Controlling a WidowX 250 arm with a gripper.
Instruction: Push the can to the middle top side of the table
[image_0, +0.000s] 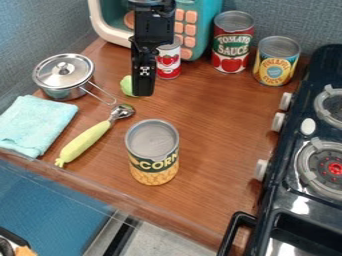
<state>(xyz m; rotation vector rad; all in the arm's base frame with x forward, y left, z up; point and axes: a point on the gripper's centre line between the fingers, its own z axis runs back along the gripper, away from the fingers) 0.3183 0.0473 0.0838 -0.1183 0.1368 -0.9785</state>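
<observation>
A turquoise cloth (33, 124) lies at left, near a lidded metal saucepan (63, 75) and a green-handled scoop (85, 142). The black gripper (142, 91) hangs at upper centre, whether parted or closed impossible to tell; the corn can (152, 155) stands upright near centre, left of a black toy stove (280, 192).
</observation>
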